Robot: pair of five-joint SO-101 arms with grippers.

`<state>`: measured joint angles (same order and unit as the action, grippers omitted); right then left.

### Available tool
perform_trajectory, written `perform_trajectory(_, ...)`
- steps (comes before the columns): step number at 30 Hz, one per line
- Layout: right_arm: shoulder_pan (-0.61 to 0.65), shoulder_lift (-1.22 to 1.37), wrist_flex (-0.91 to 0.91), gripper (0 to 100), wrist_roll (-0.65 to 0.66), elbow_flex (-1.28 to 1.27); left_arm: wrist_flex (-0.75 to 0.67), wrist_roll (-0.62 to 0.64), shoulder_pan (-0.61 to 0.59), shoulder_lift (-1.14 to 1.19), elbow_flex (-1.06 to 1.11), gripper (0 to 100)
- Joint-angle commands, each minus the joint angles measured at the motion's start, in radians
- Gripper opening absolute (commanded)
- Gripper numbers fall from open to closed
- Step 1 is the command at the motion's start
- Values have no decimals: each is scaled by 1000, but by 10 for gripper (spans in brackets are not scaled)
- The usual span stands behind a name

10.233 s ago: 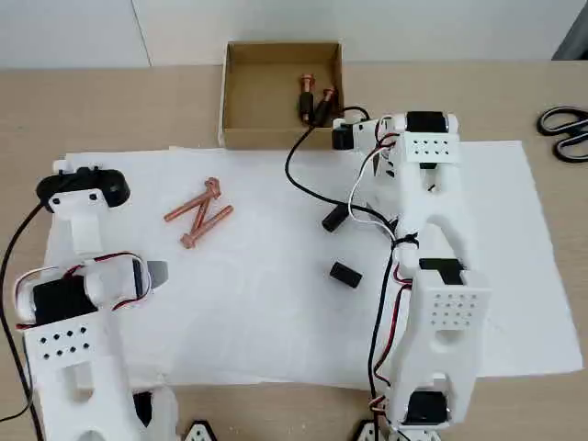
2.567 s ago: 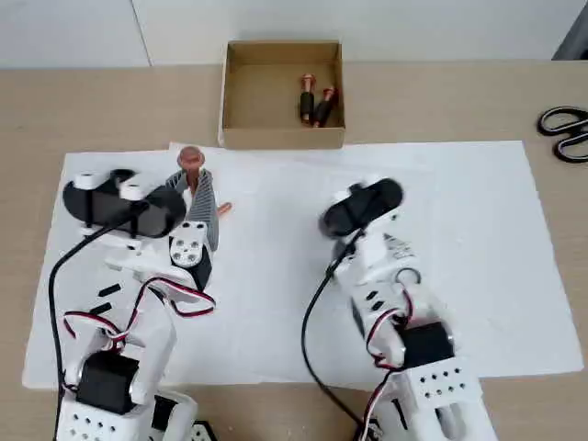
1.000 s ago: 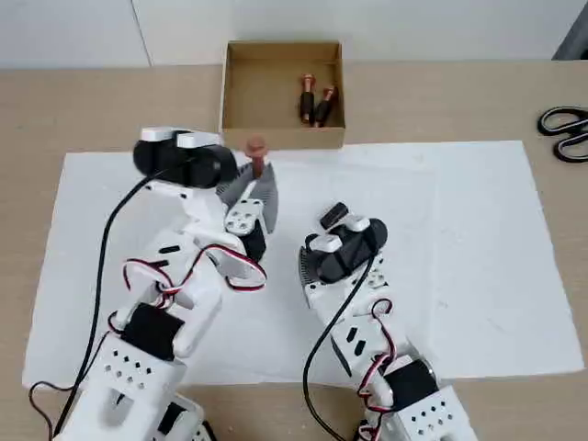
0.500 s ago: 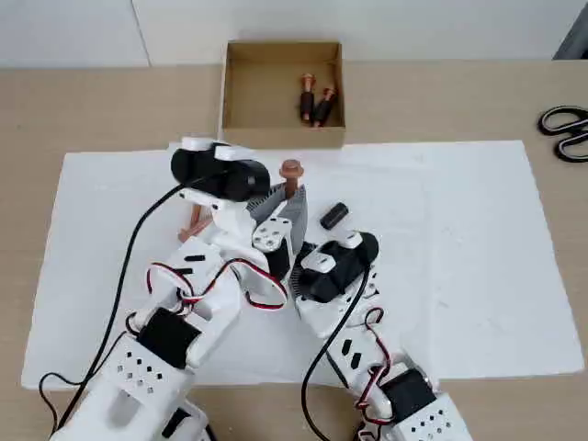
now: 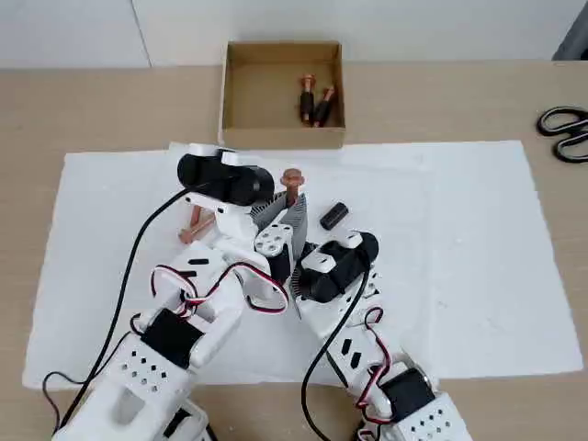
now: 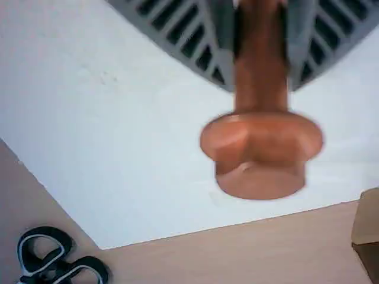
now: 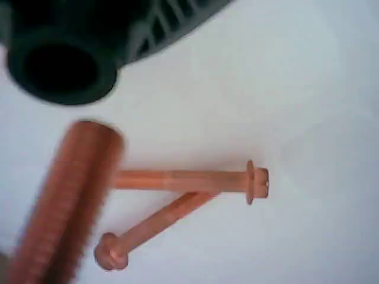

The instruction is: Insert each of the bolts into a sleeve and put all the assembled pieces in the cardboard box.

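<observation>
The left end effector (image 5: 287, 217) pinches a copper bolt (image 6: 260, 148), head jutting beyond it. The right end effector (image 7: 71, 35) clamps a black sleeve (image 7: 59, 68), its mouth just beside the bolt's threaded tip. I'd centre the tip on the bore, align the axes, then push gently.

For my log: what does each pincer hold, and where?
Left pincer: copper-coloured metal bolt, by its shank. Right pincer: black cylindrical sleeve, by its body.

High up, looking down over the whole table (image 5: 92, 101); left wrist, close on a held bolt (image 6: 260, 148), facing the scissors (image 6: 53, 260); right wrist, close over loose bolts (image 7: 189, 180); all shared overhead.
</observation>
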<state>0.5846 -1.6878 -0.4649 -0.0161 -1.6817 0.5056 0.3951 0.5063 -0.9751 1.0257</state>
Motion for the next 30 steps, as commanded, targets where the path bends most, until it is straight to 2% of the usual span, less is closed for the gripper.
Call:
perform_trajectory(1,5,-21,25,4,-11,0,-43,34,0,-9,-2,5)
perform_trajectory(8,5,-21,25,4,-11,0,-170,37,-2,-11,88,5)
perform_trajectory(20,5,-19,22,4,-11,0,-181,40,3,-146,229,5)
perform_trajectory(25,5,-18,19,4,-11,2,-344,37,3,-169,311,5)
perform_trajectory(30,5,-15,19,4,-11,2,-413,38,3,-170,348,5)
